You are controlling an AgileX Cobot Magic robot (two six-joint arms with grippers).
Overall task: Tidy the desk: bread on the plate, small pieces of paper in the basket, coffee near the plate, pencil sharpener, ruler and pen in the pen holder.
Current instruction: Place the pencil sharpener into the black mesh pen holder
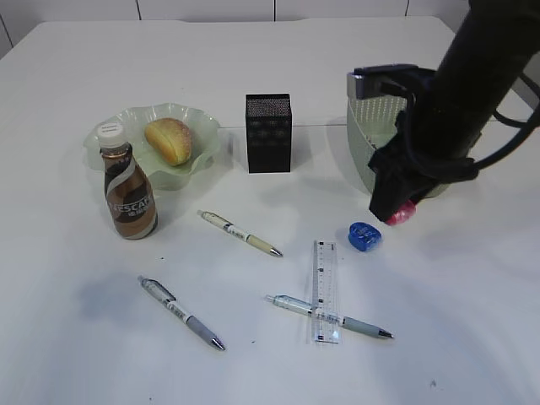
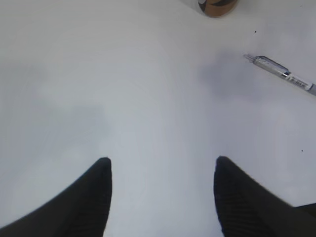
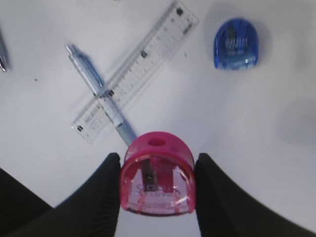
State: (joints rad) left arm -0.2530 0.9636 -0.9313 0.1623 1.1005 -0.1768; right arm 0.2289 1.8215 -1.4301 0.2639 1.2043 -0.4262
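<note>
My right gripper (image 3: 157,163) is shut on a pink pencil sharpener (image 3: 157,180), held above the desk (image 1: 439,337) just in front of the green basket (image 1: 371,126); the pink sharpener (image 1: 401,213) shows below the black arm. A blue pencil sharpener (image 1: 364,235) lies beside it on the desk. The clear ruler (image 1: 325,289) lies across a grey-blue pen (image 1: 363,325). Two more pens (image 1: 240,233) (image 1: 181,312) lie further left. The bread (image 1: 169,140) sits in the wavy green plate (image 1: 202,126), the coffee bottle (image 1: 128,190) in front of it. The black pen holder (image 1: 268,132) stands upright. My left gripper (image 2: 161,165) hangs open over bare desk. The small pieces of paper are out of view.
In the left wrist view a pen (image 2: 284,74) lies at the upper right and the coffee bottle's base (image 2: 215,6) shows at the top edge. The right arm (image 1: 472,76) covers part of the basket. The right wrist view also shows the ruler (image 3: 133,74) and the blue sharpener (image 3: 235,43).
</note>
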